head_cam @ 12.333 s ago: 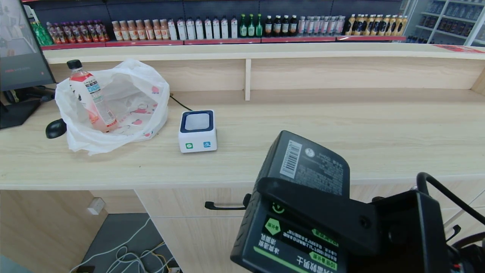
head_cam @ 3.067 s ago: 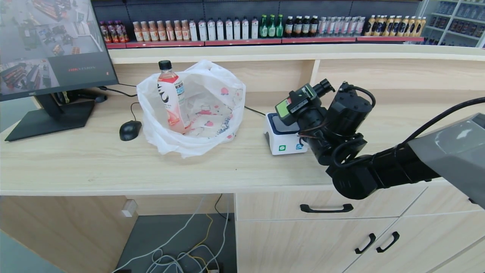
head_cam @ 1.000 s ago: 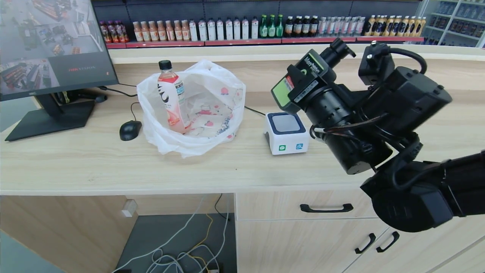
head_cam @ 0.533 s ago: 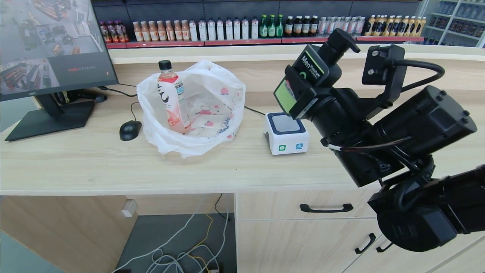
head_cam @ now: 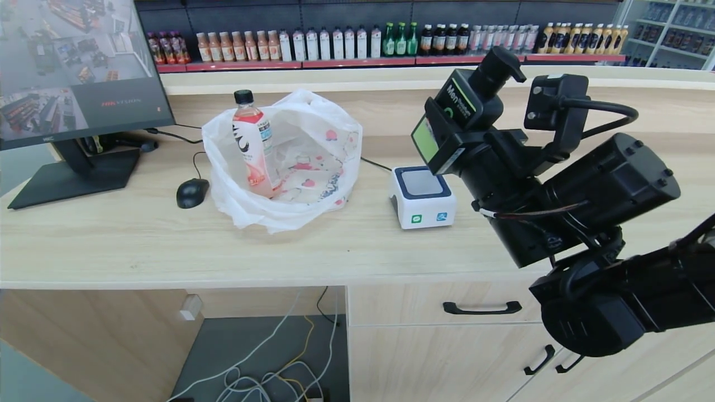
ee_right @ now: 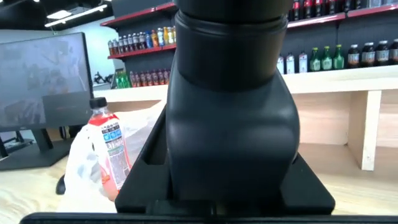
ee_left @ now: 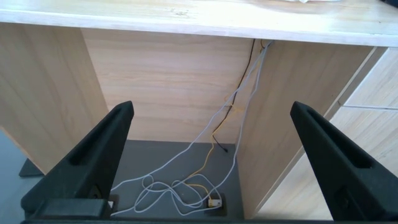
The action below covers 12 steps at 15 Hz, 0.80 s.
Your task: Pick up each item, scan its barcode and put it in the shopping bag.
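The right claw (head_cam: 475, 146) is clamped on the black bottle (head_cam: 453, 106), held high above the scanner (head_cam: 422, 195) on the worktop (head_cam: 139, 245). Scanning looks done; next comes a carry left over the bag (head_cam: 329, 139), clear of the drink (head_cam: 254, 145) leaning inside. The left claw (ee_left: 208, 146) hangs wide open, empty. Seconds earlier the bottle was low over the scanner; it has risen.
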Tool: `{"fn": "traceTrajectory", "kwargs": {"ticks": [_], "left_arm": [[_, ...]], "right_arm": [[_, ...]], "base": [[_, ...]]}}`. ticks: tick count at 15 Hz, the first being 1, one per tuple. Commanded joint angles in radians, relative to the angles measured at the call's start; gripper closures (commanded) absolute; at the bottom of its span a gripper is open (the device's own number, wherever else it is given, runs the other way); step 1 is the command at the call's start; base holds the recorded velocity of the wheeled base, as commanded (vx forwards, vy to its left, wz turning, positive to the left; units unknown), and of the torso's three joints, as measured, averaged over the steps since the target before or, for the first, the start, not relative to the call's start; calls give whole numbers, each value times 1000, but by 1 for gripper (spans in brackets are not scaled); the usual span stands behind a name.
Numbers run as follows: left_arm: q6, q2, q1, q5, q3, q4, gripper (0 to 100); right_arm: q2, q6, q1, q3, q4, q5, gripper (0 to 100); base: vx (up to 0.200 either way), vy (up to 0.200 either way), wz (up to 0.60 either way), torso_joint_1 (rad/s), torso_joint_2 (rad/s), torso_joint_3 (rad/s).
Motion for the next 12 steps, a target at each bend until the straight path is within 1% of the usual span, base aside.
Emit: {"fn": "traceTrajectory", "kwargs": {"ticks": [1,3,12], "left_arm": [[0,0,0,0,0,0,0],[-2,0,0,0,0,0,0],[-3,0,0,0,0,0,0]], "right_arm": [[15,0,-8,1,-1,1,100],[15,20,-11,9,-3,-4,100],[21,21,-19,27,-4,-15,100]], "base": [[0,200,0,2,2,7],[0,200,0,12,5,2],[0,200,0,-2,2,3]]}}
